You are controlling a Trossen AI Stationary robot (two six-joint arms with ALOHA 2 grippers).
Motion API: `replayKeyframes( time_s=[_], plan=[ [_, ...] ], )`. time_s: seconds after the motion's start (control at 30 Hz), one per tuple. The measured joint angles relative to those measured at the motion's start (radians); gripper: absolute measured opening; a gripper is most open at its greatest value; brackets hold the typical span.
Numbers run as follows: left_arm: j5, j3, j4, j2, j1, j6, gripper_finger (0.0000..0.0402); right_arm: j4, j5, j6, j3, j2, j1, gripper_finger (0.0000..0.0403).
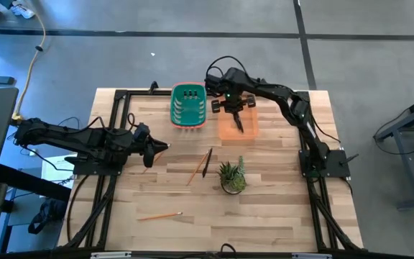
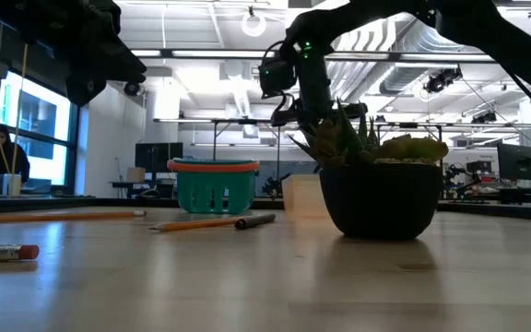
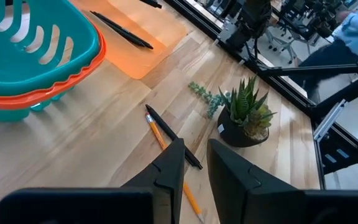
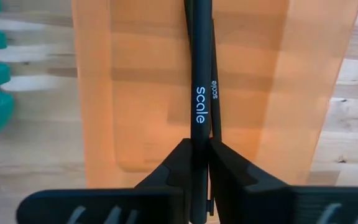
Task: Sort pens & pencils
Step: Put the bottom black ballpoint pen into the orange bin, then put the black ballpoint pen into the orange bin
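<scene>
A pale wooden table [image 1: 279, 208] with a visible plank grain holds the sorting job. At its twelve o'clock edge, the right gripper [image 4: 196, 163] hangs over a translucent orange tray [image 4: 142, 93], its two dark fingers set closely on either side of a slim black pen [image 4: 199, 81] printed "scale"; a second pen [image 4: 215, 106] lies just beside it in the tray. Beside the tray sits a teal slatted plastic basket [image 1: 188, 106] with an orange rim. Near the table's centre, a thin orange-tan pencil [image 1: 198, 167] and another black pen [image 1: 207, 163] lie together, next to a spiky succulent in a dark round pot [image 1: 232, 177]. A further pencil [image 1: 159, 215] lies toward seven o'clock. The left gripper [image 3: 194, 168] hovers at nine o'clock, fingers slightly apart, holding nothing.
</scene>
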Motion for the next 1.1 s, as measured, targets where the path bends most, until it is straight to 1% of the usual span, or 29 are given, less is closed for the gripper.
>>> replayKeyframes(
  time_s=[0.37,0.6,0.77,0.9,1.1],
  plan=[
    [0.0,0.0,0.001,0.0,0.0,-0.003,0.0058,0.015,0.016,-0.011,0.0,0.0,0.0,0.0065],
    [-0.001,0.0,0.001,0.0,0.0,-0.004,0.0058,0.023,0.019,-0.022,0.0,0.0,0.006,0.0074],
    [0.0,0.0,0.001,0.0,0.0,-0.008,0.0058,0.023,-0.019,-0.027,0.0,0.0,0.014,0.0074],
    [0.0,0.0,0.001,0.0,0.0,-0.008,0.0058,0.025,-0.052,-0.06,0.002,-0.002,0.023,0.0074],
    [0.0,0.0,0.002,0.0,0.0,-0.023,0.0058,0.021,-0.054,-0.07,0.002,-0.032,0.037,0.0075]
  ],
)
